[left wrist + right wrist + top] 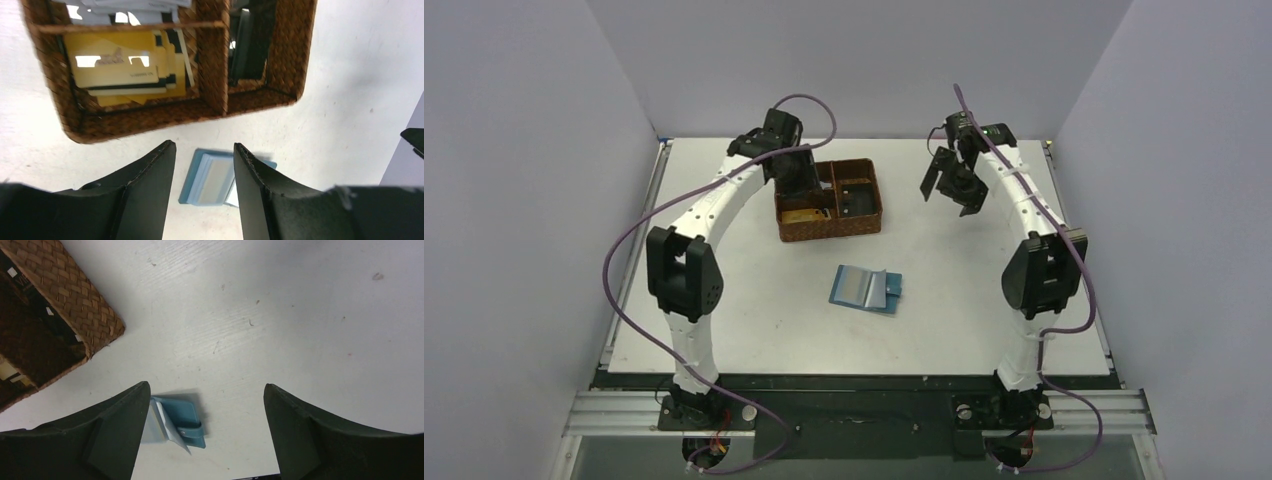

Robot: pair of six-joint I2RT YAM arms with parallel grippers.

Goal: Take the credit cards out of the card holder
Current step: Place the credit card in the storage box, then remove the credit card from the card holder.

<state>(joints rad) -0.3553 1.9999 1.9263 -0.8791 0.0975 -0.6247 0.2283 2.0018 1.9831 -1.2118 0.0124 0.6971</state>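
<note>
Card holder: the teal-blue card holder [866, 289] lies opened flat mid-counter [724, 330], nearer the arm bases than anything else and well apart from both claws.
Holder detail: its snap tab [192, 431] sticks out on one edge; a pale tan rectangle shows on its inner face, and I cannot tell if that is a card.
Basket: a brown woven compartment basket [874, 205] sits beyond the holder, not touching it.
Credit cards: several tan-gold credit cards [120, 70] with dark stripes lie stacked in the basket's near-left compartment.
Left claw: the left claw [204, 146] hangs above the basket's left side, its fingers parted a moderate way, with nothing between them.
Right claw: the right claw [206, 386] hangs over bare counter to the basket's right, spread wide and empty.
</note>
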